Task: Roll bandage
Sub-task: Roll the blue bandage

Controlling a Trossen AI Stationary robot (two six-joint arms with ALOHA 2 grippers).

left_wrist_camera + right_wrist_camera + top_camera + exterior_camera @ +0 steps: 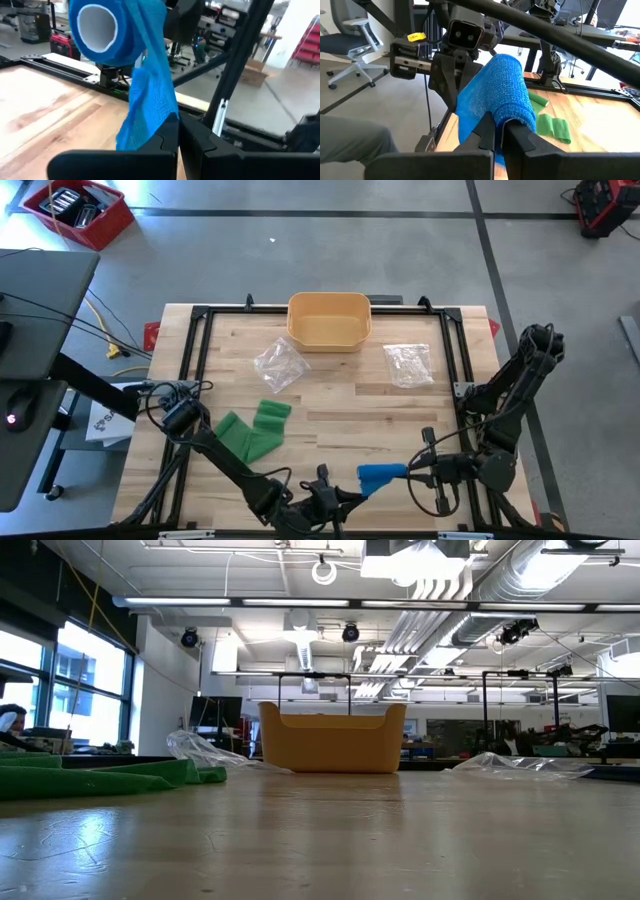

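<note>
1 blue bandage roll (378,476), 1 green bandage (252,430) lying loose in folds, could be two pieces, cannot tell; 2 clear plastic wrappers: one (279,364) left of the bin, one (408,363) right of it; 1 yellow bin (329,320); 1 wooden table (330,420); 2 arms, 2 grippers: left gripper (352,498), right gripper (412,470); 1 red crate (78,212) on the floor

Wooden table (340,405): bin (329,320), bags (408,364)
</note>
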